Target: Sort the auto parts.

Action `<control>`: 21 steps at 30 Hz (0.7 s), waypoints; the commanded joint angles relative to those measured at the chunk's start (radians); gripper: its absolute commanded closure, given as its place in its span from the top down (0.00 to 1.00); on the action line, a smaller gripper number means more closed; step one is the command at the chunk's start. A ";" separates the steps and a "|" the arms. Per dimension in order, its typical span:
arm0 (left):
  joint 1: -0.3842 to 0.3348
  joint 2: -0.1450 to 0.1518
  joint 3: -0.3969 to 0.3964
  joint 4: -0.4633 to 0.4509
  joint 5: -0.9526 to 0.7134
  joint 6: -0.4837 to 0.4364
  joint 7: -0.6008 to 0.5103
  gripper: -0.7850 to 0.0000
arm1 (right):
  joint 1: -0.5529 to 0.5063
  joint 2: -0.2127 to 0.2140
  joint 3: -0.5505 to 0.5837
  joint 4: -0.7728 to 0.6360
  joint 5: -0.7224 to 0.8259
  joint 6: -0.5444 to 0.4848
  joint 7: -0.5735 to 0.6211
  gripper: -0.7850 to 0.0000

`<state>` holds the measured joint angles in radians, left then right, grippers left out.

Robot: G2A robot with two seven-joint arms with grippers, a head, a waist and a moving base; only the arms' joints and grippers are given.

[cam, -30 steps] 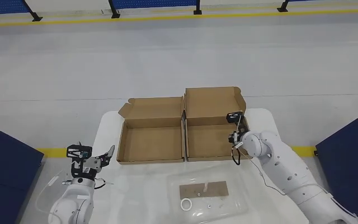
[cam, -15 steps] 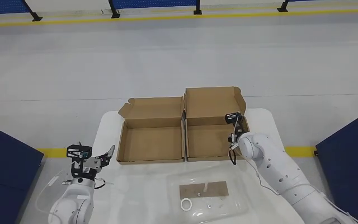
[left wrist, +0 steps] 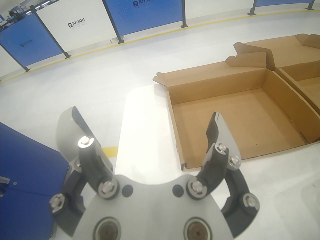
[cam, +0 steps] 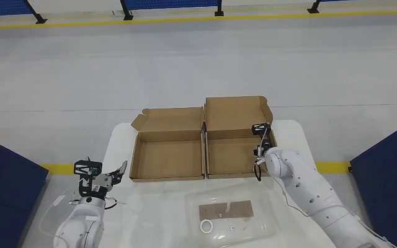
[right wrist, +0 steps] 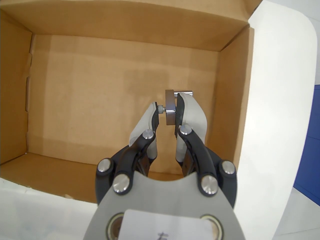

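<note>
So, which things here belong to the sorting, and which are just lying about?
Job: metal part in the right hand, right box, left box, clear tray, white ring.
Lying about: blue partitions, yellow floor line.

Bright, even light filled the hall; the pale floor (cam: 198, 56) and white table (left wrist: 140, 126) looked nearly washed out. Shadows were soft, the deepest along the far wall of the right box (right wrist: 112, 26). The metal part (right wrist: 170, 107) and the screw heads of the left gripper (left wrist: 145, 114) caught small glints. In the left wrist view the yellow floor line (left wrist: 155, 35) bowed with lens distortion
</note>
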<state>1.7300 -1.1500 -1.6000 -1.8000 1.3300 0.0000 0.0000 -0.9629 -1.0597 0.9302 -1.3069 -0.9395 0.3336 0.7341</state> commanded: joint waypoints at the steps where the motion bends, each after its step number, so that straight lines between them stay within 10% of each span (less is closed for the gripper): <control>1: 0.000 0.000 0.000 0.000 0.000 0.000 0.000 1.00 | -0.005 -0.004 0.005 0.005 0.002 0.019 -0.026 0.00; 21: 0.000 0.000 0.000 0.000 0.000 0.000 0.000 1.00 | 0.010 -0.047 -0.001 0.096 -0.008 0.023 -0.043 0.00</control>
<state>1.7300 -1.1500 -1.6000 -1.8000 1.3300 0.0000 0.0000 -0.9539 -1.1054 0.9280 -1.2115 -0.9455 0.3572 0.6866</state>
